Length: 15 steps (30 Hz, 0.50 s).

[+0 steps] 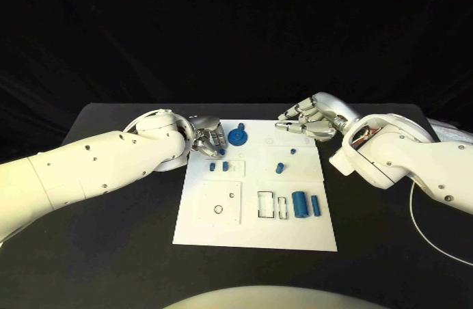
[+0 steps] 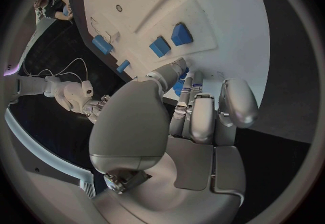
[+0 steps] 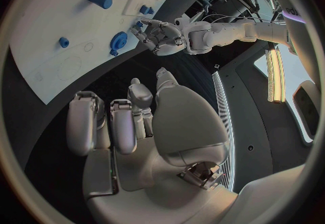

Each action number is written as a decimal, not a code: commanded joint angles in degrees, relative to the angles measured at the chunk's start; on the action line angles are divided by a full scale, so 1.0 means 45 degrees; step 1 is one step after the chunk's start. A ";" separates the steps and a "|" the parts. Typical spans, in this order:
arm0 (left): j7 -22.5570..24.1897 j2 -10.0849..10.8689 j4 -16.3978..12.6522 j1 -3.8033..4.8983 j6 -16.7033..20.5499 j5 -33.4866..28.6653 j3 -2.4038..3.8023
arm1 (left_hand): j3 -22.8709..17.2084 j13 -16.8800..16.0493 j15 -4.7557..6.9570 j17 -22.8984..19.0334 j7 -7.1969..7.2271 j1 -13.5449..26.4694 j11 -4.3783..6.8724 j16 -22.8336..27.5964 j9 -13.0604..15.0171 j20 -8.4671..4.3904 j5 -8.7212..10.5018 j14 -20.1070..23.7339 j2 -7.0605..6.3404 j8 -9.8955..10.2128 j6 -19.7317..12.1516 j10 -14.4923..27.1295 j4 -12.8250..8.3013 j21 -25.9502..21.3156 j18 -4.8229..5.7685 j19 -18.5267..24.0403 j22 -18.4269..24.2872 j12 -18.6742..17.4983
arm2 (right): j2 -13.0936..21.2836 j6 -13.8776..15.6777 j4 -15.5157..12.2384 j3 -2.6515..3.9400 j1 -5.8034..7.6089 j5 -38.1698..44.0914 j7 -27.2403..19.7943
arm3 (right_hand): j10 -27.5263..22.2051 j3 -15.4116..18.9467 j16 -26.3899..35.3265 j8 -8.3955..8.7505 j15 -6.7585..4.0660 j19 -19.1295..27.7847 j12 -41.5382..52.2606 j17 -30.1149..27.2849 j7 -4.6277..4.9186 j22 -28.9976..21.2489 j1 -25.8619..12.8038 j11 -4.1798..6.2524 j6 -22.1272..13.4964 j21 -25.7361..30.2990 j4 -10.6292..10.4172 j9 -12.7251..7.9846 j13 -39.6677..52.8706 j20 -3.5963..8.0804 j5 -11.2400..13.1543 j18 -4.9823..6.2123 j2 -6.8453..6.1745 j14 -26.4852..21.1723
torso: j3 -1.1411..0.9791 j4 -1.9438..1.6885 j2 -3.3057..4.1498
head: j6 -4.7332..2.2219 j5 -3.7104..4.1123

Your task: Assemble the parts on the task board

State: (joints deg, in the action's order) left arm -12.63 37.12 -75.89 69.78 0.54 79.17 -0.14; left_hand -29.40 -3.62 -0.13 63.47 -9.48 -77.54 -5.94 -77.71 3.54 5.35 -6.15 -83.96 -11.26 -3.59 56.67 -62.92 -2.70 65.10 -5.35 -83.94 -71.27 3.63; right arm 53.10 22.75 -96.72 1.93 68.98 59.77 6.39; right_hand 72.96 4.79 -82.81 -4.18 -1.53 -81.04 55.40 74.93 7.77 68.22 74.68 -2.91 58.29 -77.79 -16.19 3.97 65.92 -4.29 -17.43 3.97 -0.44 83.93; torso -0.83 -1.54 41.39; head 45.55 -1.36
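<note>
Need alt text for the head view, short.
Two white robot arms reach over a white task board on a black table; the left hand hovers beside a blue gear at the far edge, the right hand above the far right corner. Small blue parts dot the board.

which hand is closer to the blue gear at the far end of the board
Left. The left hand sits right beside the blue gear, fingers almost touching it; the right hand hovers farther off, past the board's far right corner.

Robot lab — black-draped backdrop [image 1: 236, 35], black table [image 1: 118, 254], white task board [image 1: 251, 234]
</note>
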 commanded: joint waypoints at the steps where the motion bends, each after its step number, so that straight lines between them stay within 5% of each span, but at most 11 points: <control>1: -0.0085 0.0091 -0.0017 -0.0031 0.0177 0.0032 -0.0019 | 0.0026 -0.0007 -0.0095 -0.0023 -0.0001 0.0051 -0.0005 0.0086 0.0016 0.0123 0.0084 -0.0255 -0.0039 0.0031 -0.0112 0.0078 -0.0067 -0.0068 0.0019 0.0010 0.0032 -0.0016 | 0.0017 -0.0246 0.0085 0.0000 -0.0008 0.0141 0.0057 | -0.0750 0.0155 0.0278 0.0017 0.0004 0.0217 -0.1374 0.0979 0.0002 -0.0433 0.0202 0.0004 -0.0037 0.0288 0.0004 0.0002 -0.0992 -0.0016 -0.0058 0.0197 -0.0017 0.0771 | 0.0001 0.0000 -0.0006 | -0.0010 0.0004; 4: -0.0061 0.0224 -0.0087 -0.0031 0.0347 -0.0006 -0.0016 | 0.0063 -0.0009 -0.0102 -0.0069 -0.0011 0.0038 -0.0013 0.0098 0.0017 0.0135 0.0082 -0.0245 -0.0036 0.0030 -0.0191 0.0141 -0.0095 -0.0097 0.0012 0.0011 0.0051 -0.0012 | 0.0031 -0.0403 0.0209 -0.0001 -0.0008 0.0434 0.0147 | -0.1894 0.0287 0.0630 0.0009 0.0016 0.0409 -0.3692 0.0621 0.0017 -0.0863 0.0490 -0.0005 -0.0059 0.0588 0.0044 0.0008 -0.2745 -0.0024 -0.0039 0.0277 0.0045 0.0669 | 0.0000 -0.0006 -0.0007 | -0.0019 0.0006; 7: 0.0067 0.0488 -0.0234 -0.0028 0.0500 -0.0227 -0.0004 | 0.0085 -0.0012 -0.0109 -0.0103 -0.0015 -0.0001 -0.0020 0.0105 0.0025 0.0145 0.0077 -0.0238 -0.0014 0.0015 -0.0238 0.0202 -0.0134 -0.0256 -0.0021 0.0047 0.0166 -0.0007 | 0.0049 -0.0827 0.0444 -0.0001 -0.0008 0.1368 0.0365 | -0.2549 0.0019 0.1107 -0.0039 -0.0014 0.0528 -0.5598 0.0165 0.0080 -0.1182 0.1815 -0.0014 0.0049 0.0839 0.0479 0.0023 -0.4424 -0.0016 0.0164 0.0328 0.0157 0.0574 | 0.0007 -0.0003 -0.0017 | -0.0052 0.0018; 10: 0.0377 0.0797 -0.0358 -0.0012 0.0564 -0.1005 0.0043 | 0.0098 -0.0023 -0.0113 -0.0078 0.0001 -0.0040 -0.0017 0.0084 0.0046 0.0156 0.0072 -0.0237 0.0020 -0.0029 -0.0170 0.0202 -0.0171 -0.0661 -0.0102 0.0159 0.0459 0.0021 | 0.0060 -0.1343 0.0676 -0.0001 -0.0008 0.2335 0.0605 | -0.2676 -0.0388 0.1437 -0.0068 0.0049 0.0539 -0.7274 -0.0170 0.0137 -0.1284 0.2782 -0.0100 0.0214 0.0927 0.0745 0.0025 -0.6069 -0.0017 0.0920 0.0355 0.0117 0.0540 | 0.0016 -0.0007 -0.0031 | -0.0062 0.0027; 15: 0.2055 0.1465 -0.0463 0.0030 0.1226 -0.4589 0.0119 | 0.0665 -0.0048 -0.0133 -0.1257 -0.0011 0.0240 -0.0020 0.0712 0.0074 0.0193 0.0103 0.0206 0.0009 -0.0086 -0.0023 0.0200 -0.0065 -0.2184 -0.0371 0.0688 0.1519 0.0143 | 0.0015 -0.2283 0.1052 -0.0001 -0.0020 0.4798 0.1064 | -0.2464 -0.1009 0.1642 -0.0048 0.0079 0.0557 -0.9282 -0.0336 -0.0052 -0.1404 0.3717 -0.0117 0.0575 0.1047 0.0932 0.0014 -0.8530 -0.0078 0.1327 0.0371 -0.0143 0.0562 | 0.0004 -0.0018 -0.0010 | -0.0127 0.0066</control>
State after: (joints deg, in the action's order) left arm -10.15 43.31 -77.74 69.84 2.85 71.74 0.34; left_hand -26.76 -3.80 -0.67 58.47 -9.43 -76.79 -6.24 -74.88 3.82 6.19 -5.86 -83.38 -11.23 -3.65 56.01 -62.21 -3.09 56.12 -6.29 -81.21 -65.01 4.01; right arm 53.34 17.82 -92.28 1.92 68.97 70.38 8.69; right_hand 61.19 0.67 -75.58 -4.18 -1.53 -78.76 14.65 73.51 7.44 61.98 90.79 -3.53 60.34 -73.23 -12.05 4.02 28.93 -4.42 -11.72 4.85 -1.04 83.93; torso -0.81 -1.58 41.29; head 45.11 -1.14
